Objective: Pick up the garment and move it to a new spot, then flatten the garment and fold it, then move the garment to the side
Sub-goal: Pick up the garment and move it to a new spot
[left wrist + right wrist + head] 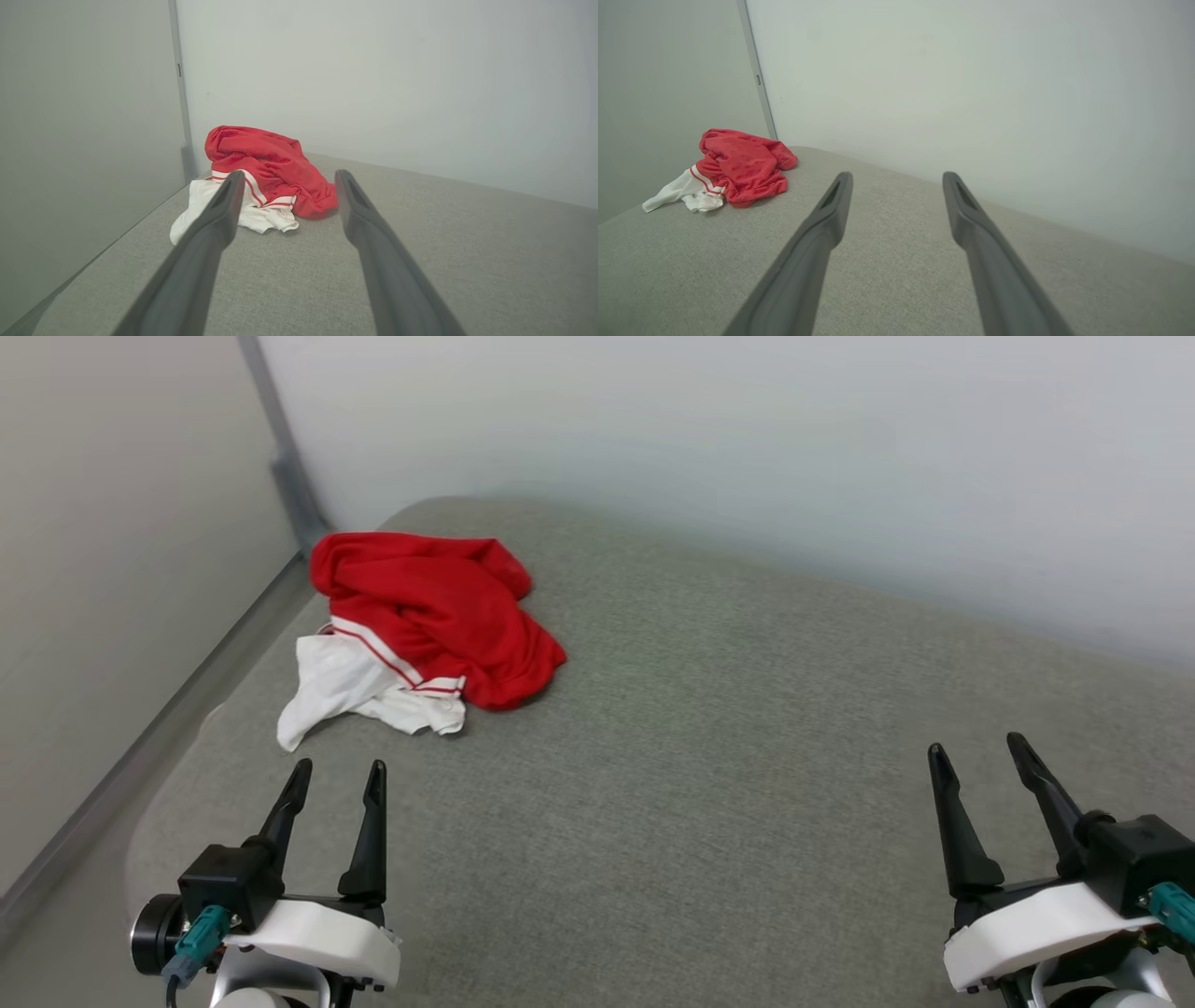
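Your left tool (340, 766) and right tool (975, 745) hover over the near side of the grey fabric-topped table (709, 784), well apart from each other. You have a side wall (112, 569) close on the left and a far wall (747, 448), meeting at a grey post (280, 457). Open surface stretches across the table's middle and right. The garment (439, 607) sits crumpled in the far-left corner, red bulk farther, white sleeve with striped trim spilling nearer. Both tools stand wide, holding and touching nothing. The left tool's tips are near the white sleeve.
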You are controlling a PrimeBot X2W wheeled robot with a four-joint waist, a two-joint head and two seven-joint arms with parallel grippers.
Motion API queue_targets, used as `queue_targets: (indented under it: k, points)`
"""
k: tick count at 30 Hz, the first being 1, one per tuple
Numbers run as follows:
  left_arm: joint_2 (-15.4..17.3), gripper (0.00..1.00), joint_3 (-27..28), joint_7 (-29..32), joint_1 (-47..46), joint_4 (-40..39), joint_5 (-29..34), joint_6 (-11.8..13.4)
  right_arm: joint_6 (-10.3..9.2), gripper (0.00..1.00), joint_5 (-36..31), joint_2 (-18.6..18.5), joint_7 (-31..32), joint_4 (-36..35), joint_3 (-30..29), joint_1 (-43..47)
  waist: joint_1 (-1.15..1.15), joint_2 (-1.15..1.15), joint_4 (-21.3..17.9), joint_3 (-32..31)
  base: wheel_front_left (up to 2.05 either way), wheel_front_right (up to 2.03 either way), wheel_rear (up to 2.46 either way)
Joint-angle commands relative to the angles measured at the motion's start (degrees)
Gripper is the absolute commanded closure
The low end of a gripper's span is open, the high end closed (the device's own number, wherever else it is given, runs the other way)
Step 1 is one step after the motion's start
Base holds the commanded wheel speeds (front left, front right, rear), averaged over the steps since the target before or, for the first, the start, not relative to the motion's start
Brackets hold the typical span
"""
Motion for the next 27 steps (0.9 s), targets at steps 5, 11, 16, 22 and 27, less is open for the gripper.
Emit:
queue_targets:
  k: [5, 11, 16, 22, 27]
  points:
    - [0.4, 0.0, 0.3, -0.1, -1.2, 0.3, -1.1, -0.3, -0.04, 0.0, 0.2, 0.1, -0.1, -0.4, 0.2, -1.4, 0.0, 0.0, 1.9, 1.6, 0.0, 0.0, 0.0]
    - [1.0, 0.0, 0.7, 0.9, -5.4, 0.4, -3.4, -0.5, -0.04, 0.0, -0.9, 0.1, 0.9, -1.9, 0.4, -3.6, 0.0, 0.0, 0.8, 5.9, 0.0, 0.0, 0.0]
    - [2.8, 0.0, 1.2, 4.1, -13.0, 1.1, -6.9, -0.9, -0.04, 0.0, -2.8, 0.1, 2.2, -3.8, 0.0, -6.7, 0.0, 0.0, -2.0, 11.7, 0.0, 0.0, 0.0]
    - [7.6, 0.0, 1.8, 9.6, -24.4, 3.7, -13.0, -1.3, -0.04, 0.0, -4.2, 0.1, 3.0, -6.2, -0.2, -10.4, 0.0, 0.0, -6.5, 19.5, 0.0, 0.0, 0.0]
    - [13.8, 0.0, 0.6, 17.5, -32.5, 6.9, -17.7, -1.4, -0.04, 0.0, -4.4, 0.1, 2.0, -6.9, -0.5, -13.2, 0.0, 0.0, -10.0, 25.2, 0.0, 0.0, 0.0]
